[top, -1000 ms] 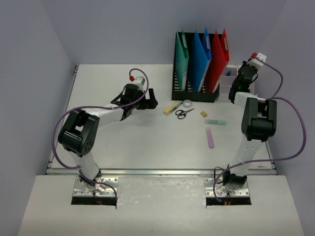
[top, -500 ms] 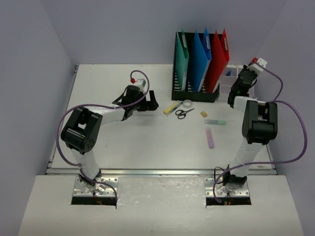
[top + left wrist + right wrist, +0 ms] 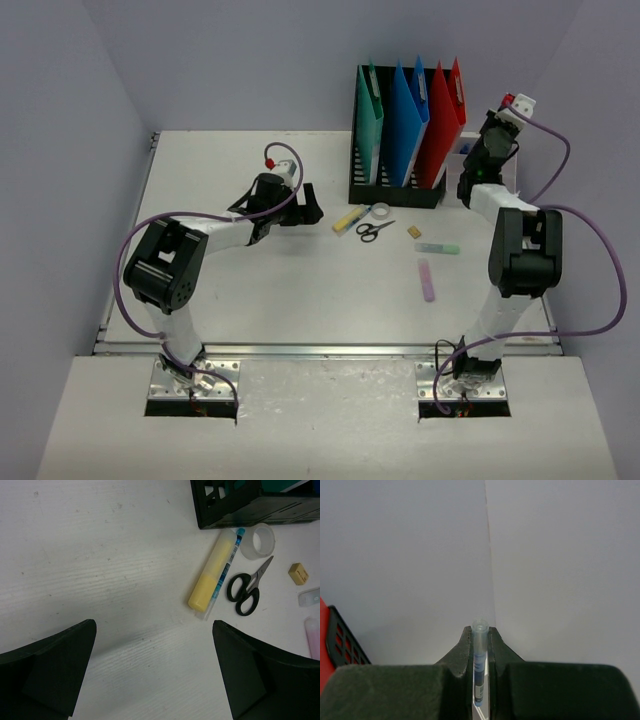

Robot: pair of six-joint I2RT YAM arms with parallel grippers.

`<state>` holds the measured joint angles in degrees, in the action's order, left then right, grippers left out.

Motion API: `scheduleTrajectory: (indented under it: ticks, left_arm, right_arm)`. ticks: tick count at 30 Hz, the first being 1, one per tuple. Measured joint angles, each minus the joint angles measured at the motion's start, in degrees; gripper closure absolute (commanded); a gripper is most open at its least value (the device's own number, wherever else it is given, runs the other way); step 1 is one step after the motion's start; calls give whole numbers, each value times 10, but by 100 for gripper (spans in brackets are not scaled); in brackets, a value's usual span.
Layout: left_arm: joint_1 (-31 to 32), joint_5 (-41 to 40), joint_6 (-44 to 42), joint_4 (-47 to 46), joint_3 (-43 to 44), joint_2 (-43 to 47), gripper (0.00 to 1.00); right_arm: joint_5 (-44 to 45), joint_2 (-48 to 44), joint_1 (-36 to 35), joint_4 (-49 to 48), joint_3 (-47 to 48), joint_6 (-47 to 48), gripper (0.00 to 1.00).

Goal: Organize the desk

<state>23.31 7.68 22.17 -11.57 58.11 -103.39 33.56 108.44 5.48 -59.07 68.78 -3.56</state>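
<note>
White desk (image 3: 260, 290), lots of bare room on its left and along the front rail (image 3: 330, 349). The left gripper (image 3: 154, 630) hangs spread wide above it; the right gripper (image 3: 480, 632) pinches a clear pen (image 3: 480, 652) near the back-right corner.

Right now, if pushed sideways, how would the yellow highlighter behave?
The yellow highlighter looks round-barrelled, so it would probably roll on the flat desk. The blue pen touching it would likely shift too. Rigid plastic, probably light.

Black file holder (image 3: 395, 190), scissors (image 3: 375, 230), tape roll (image 3: 380, 212), yellow highlighter (image 3: 349, 219), pink marker (image 3: 427, 280), clear pen (image 3: 479, 655)
</note>
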Motion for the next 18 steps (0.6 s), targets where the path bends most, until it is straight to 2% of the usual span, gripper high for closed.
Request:
scheduleTrajectory:
  ticks: [15,16,18]
  left_arm:
    - [-1,9,10,-7,-3,0,0]
    - [-1,10,11,-7,-3,0,0]
    - [-1,11,11,-7,-3,-1,0]
  right_arm:
    - [31,99,1,22,61,23,99]
    - [34,102,2,22,62,23,97]
    - [36,108,4,24,67,24,85]
